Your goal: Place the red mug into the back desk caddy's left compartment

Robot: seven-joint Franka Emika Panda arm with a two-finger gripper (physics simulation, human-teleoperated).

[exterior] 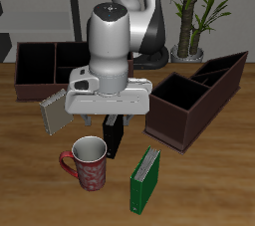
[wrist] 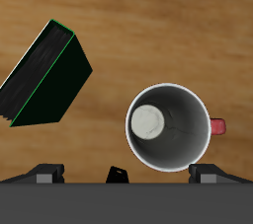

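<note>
Nearest the exterior camera stand two things on the wooden table (exterior: 214,185), close to its front edge. Going from the left of that view: the red mug (exterior: 88,163) stands upright, mouth open upward, handle (exterior: 66,160) turned away from its neighbour. Beside it but apart stands a green book (exterior: 145,179), upright and slightly angled.

Farther back, a grey book (exterior: 52,112) stands tilted near the arm's housing. Behind it, at the table's back, sits the back desk caddy (exterior: 40,68), wide and low, its black interior partly hidden by the arm. Its left compartment can be made out from here. The gripper (exterior: 116,128) hangs over the table just behind the mug, above its rim level, dark fingers pointing down. Next comes the long narrow caddy (exterior: 199,96) with its raised sloped end, lying diagonally.

From the wrist view, the mug (wrist: 170,126) shows its pale inside and round bottom, the handle (wrist: 217,125) sticking out sideways, and the green book (wrist: 44,75) lies off to one side. The fingers are spread; nothing sits between them, and the mug is untouched.
</note>
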